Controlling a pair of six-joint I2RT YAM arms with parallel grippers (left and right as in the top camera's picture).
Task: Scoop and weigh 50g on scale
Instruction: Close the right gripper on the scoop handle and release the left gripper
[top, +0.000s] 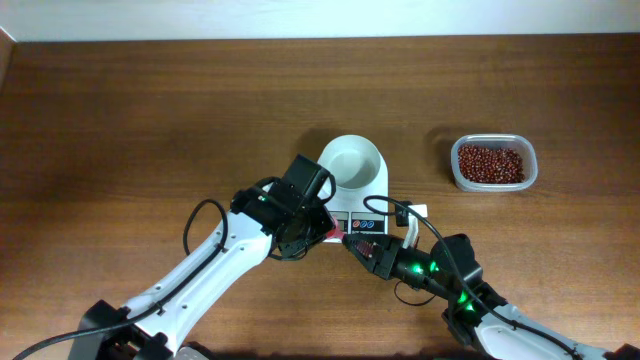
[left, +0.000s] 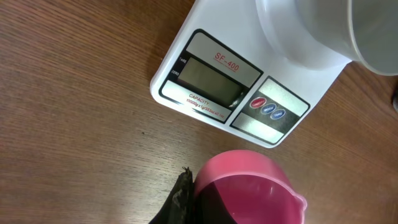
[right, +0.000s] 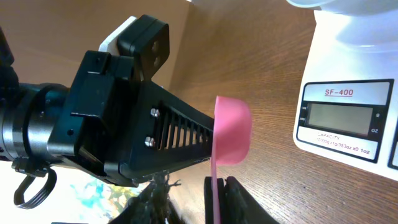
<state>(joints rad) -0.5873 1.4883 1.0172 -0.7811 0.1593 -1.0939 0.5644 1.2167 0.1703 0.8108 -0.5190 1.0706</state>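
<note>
One scale (left: 211, 78), one bowl (top: 352, 160), one pink scoop (left: 245, 183), one tub (top: 494, 187) of beans (top: 490, 163), two arms (top: 215, 265) (top: 445, 272).

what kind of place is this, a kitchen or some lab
Probably a robotics lab bench, not a kitchen: a robot's left arm and right arm over a plain wooden table, with a scale, a tub of beans and a pink scoop.
</note>
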